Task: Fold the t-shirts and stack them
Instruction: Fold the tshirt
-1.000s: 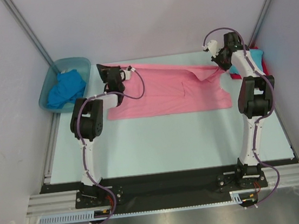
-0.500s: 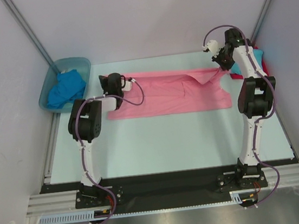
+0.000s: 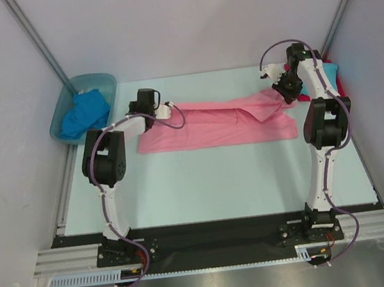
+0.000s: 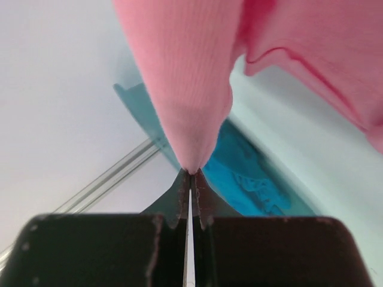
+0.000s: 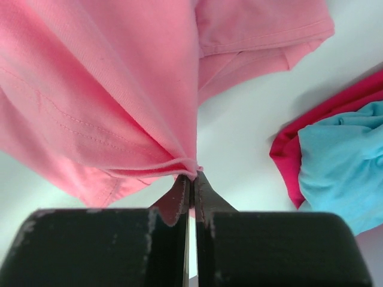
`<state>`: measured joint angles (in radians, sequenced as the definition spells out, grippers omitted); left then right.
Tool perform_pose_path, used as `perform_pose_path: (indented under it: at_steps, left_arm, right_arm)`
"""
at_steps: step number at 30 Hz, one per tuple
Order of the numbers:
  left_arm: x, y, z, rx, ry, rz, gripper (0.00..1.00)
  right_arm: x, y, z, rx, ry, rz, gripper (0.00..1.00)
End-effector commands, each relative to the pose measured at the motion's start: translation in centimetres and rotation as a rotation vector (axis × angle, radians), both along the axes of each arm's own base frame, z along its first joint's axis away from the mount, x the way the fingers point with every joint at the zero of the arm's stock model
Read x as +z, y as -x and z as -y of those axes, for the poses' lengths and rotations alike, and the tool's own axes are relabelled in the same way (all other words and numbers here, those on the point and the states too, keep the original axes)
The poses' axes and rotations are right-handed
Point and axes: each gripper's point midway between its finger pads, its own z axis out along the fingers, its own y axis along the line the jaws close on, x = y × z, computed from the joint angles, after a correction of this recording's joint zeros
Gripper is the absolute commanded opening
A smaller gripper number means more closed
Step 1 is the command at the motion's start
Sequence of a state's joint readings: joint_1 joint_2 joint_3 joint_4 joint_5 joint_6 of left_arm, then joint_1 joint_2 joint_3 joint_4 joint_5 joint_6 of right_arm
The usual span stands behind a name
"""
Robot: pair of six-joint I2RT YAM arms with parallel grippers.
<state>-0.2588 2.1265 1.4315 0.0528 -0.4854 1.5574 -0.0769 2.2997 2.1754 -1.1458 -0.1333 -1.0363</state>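
left gripper (image 4: 190,174) and right gripper (image 5: 191,174) clamp shut on the far edge of the pink t-shirt (image 3: 217,123), spread across the far middle. draw both nearward, level and together, for a square fold.

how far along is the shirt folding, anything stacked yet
Done, apparently: the turquoise t-shirt lies on the red t-shirt at the right edge. In hand: the left end effector and right end effector pinch the pink t-shirt by its far edge. Left: the blue t-shirt, crumpled in the tub.
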Motion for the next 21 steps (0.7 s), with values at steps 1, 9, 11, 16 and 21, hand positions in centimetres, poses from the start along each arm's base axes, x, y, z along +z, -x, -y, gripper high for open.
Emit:
perform_pose_path:
  at_steps: [1, 9, 11, 16, 21]
  left_arm:
    - [2.0, 1.7, -1.9, 0.068, 0.06, -0.074, 0.0]
    - [0.5, 3.4, -1.5, 0.067, 0.089, -0.221, 0.0]
    - [0.3, 3.7, -1.5, 0.066, 0.087, -0.238, 0.0]
    - [-0.1, 4.1, -1.5, 0.068, 0.093, -0.27, 0.0]
    - [-0.2, 4.4, -1.4, 0.078, 0.109, -0.295, 0.0]
  right_arm:
    - [0.9, 0.9, 1.5, 0.007, 0.048, -0.032, 0.0]
    - [0.4, 2.0, 1.1, 0.033, 0.045, -0.098, 0.0]
    - [0.2, 2.6, 1.1, 0.037, 0.048, -0.122, 0.0]
    - [-0.1, 3.2, 1.2, 0.046, 0.051, -0.157, 0.0]
    - [-0.3, 3.6, 1.4, 0.05, 0.059, -0.18, 0.0]
